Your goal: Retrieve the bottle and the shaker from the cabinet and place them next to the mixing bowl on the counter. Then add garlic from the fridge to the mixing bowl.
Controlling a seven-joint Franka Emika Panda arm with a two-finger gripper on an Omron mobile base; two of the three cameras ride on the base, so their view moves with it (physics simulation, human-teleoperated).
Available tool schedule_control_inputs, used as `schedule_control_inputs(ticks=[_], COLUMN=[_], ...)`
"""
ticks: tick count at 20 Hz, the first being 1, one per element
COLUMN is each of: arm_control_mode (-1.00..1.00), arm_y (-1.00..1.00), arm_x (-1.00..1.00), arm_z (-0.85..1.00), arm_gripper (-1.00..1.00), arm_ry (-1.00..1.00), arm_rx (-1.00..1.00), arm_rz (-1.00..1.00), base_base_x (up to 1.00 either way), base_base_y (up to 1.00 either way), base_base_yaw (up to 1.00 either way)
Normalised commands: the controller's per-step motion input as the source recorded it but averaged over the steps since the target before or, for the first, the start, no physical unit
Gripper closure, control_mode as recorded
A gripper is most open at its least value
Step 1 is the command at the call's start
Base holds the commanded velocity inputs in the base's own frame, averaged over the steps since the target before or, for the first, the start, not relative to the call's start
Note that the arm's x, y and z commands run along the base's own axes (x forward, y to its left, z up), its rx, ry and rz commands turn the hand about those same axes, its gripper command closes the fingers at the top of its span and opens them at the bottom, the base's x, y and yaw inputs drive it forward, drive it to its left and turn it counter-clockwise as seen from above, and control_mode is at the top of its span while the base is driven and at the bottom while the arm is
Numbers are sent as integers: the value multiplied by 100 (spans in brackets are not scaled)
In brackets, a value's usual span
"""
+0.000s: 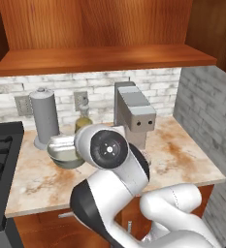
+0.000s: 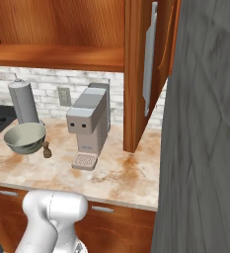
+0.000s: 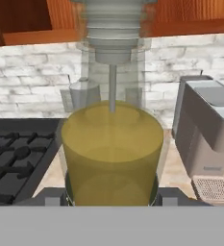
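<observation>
A clear bottle [image 3: 112, 144] of yellow liquid with a grey cap stands upright and very close in the hand view. My gripper [image 3: 112, 197] is shut on the bottle, one dark fingertip [image 3: 53, 197] at each side of its base. In the left base view the bottle [image 1: 83, 117] rises just behind the grey mixing bowl [image 1: 61, 151], above my arm's elbow, which hides the hand. The mixing bowl [image 2: 13, 142] sits on the counter. A small brown shaker [image 2: 47, 149] stands just right of it. The garlic is out of view.
A grey coffee machine [image 1: 136, 116] [image 2: 89, 123] [image 3: 205, 134] stands right of the bowl. A tall grey cylinder [image 1: 45, 118] [image 2: 23, 101] stands behind it. The stove [image 1: 0, 160] [image 3: 17, 153] lies to the left. An open cabinet door [image 2: 153, 54] hangs at the right.
</observation>
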Motion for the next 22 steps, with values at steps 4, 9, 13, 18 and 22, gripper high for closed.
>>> schedule_control_inputs(ticks=[4, 9, 13, 18, 22], arm_control_mode=[-100, -100, -100, -100, -100], arm_y=[16, 20, 33, 55, 65], arm_x=[1, 10, 3, 3, 39], arm_z=[-63, -79, -72, -10, 0], arm_gripper=[100, 100, 100, 100, 100], arm_ry=[5, 6, 7, 0, 2], arm_rx=[8, 3, 0, 0, -6], arm_rz=[0, 0, 0, -1, -12], base_base_x=[0, 0, 0, 0, 0], base_base_y=[0, 0, 0, 0, 0], base_base_yaw=[0, 0, 0, 0, 0])
